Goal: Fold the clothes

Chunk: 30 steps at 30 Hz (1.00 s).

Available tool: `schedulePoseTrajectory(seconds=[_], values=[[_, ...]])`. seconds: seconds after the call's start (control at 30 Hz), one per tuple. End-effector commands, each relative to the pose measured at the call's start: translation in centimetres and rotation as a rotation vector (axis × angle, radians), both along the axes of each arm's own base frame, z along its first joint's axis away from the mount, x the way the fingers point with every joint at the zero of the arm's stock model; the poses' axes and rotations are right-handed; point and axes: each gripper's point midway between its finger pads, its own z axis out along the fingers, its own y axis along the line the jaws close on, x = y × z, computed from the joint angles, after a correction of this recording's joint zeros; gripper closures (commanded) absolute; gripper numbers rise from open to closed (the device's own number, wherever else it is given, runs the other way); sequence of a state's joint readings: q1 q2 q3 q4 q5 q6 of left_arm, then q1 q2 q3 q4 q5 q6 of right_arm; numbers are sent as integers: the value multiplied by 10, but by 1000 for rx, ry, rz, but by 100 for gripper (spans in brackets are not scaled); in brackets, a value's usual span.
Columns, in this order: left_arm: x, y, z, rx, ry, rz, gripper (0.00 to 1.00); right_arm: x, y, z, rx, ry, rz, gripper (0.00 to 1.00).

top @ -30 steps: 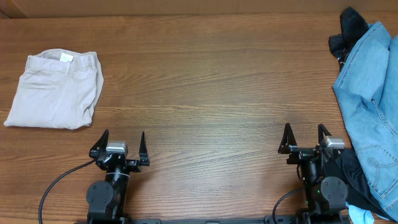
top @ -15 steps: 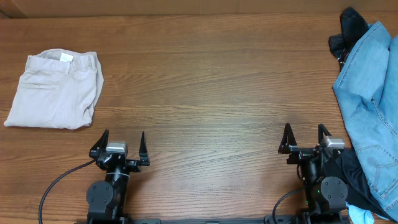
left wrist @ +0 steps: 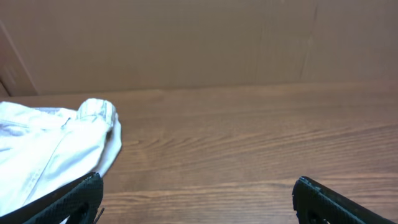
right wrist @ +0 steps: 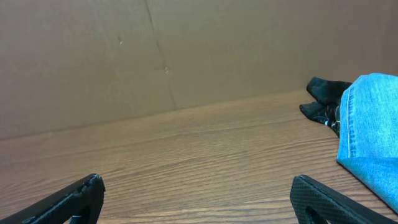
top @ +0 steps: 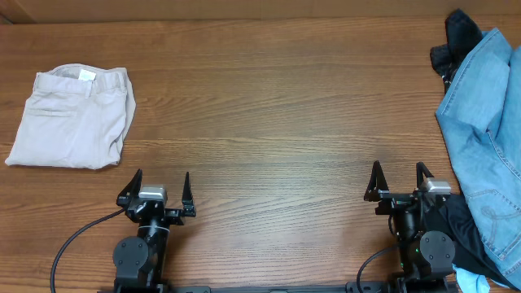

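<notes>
Jeans (top: 484, 138) are lying along the right edge of the table (top: 277, 106); left fingers (top: 134, 187) and right fingers (top: 375, 181) are gaping wide, empty.

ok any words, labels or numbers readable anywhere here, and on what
No readable text in any view.
White tag on the beige trousers: too small to read.
Denim jeans: no lettering visible.
</notes>
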<state>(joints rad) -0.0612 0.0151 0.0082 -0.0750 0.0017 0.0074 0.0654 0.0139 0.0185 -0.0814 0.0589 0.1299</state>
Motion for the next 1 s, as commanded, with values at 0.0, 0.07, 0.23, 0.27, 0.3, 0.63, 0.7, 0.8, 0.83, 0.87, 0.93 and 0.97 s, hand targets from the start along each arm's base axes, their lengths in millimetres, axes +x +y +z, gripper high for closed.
schedulePoseTrajectory(seconds=[0.0, 0.07, 0.23, 0.27, 0.3, 0.63, 0.7, 0.8, 0.83, 0.87, 0.93, 0.97], values=[[0, 6, 1, 25, -11, 34, 0, 0, -1, -2, -3, -5, -5, 0], [0, 4, 1, 22, -11, 23, 0, 0, -1, -2, -3, -5, -5, 0], [0, -1, 2, -28, -9, -2, 0, 0, -1, -2, -3, -5, -5, 0], [0, -1, 2, -46, -9, -1, 0, 0, -1, -2, -3, -5, -5, 0], [0, -1, 2, -61, -7, 0, 0, 0, -1, -2, -3, -5, -5, 0], [-6, 0, 14, -145, 26, 8, 0, -3, -2, 2, 29, 24, -7, 0], [-9, -1, 21, -145, 39, 3, 0, -5, -2, 7, 30, 27, -7, 0], [-14, -1, 31, -142, 75, 5, 0, -6, -2, 18, 29, 26, -7, 0], [-15, -1, 35, -141, 83, 5, 0, -7, -2, 21, 29, 26, -7, 0], [-16, -1, 39, -141, 91, 5, 0, -6, -2, 25, 29, 27, -7, 0], [-16, -1, 49, -140, 101, 6, 0, -5, -2, 32, 36, 34, -7, 0], [-15, -1, 53, -137, 107, 6, 0, -4, -2, 35, 47, 42, -8, 0]])
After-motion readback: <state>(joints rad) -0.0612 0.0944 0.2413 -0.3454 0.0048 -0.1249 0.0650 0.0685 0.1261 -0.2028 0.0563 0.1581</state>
